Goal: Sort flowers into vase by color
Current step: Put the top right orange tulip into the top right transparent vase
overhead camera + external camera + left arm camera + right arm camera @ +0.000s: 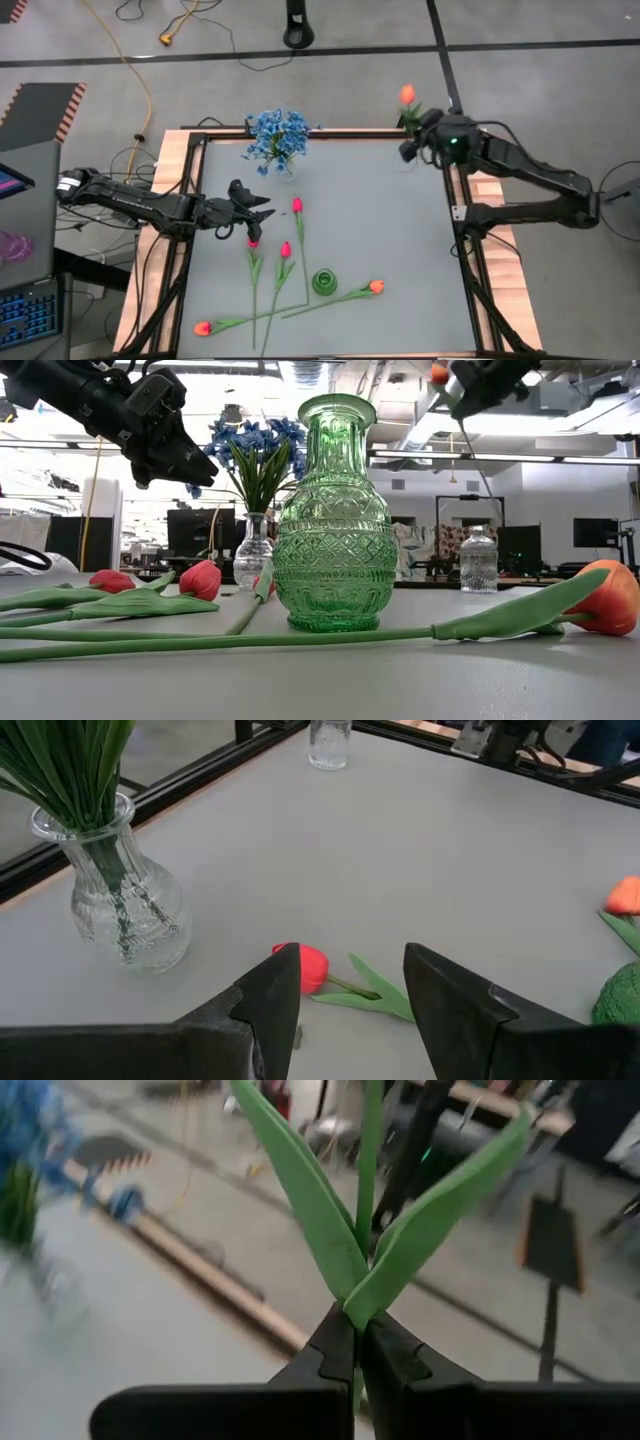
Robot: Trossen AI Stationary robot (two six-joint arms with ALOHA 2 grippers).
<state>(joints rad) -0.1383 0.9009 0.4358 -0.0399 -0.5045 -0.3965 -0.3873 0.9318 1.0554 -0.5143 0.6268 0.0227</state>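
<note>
Nearest the low camera, the green cut-glass vase (335, 520) stands upright on the grey desk (380, 210). Just beside it, long-stemmed tulips lie flat: an orange tulip (376, 286) with its head pointing away from the vase toward the desk's right side, another orange tulip (202, 328) pointing left, and three pink-red tulips (285, 249) with heads toward the far edge.

Beyond the green vase, the left end effector (262, 214) hovers over the pink-red heads with its fingers spread.

Farther back stands a clear ribbed glass vase (125, 905) of blue blossoms (277, 135).

At the far right corner, the right end effector (356, 1352) pinches an upright orange tulip's stem (369, 1155); a small clear vase (479, 560) beneath it is faintly visible in the high view. No writing is readable.
</note>
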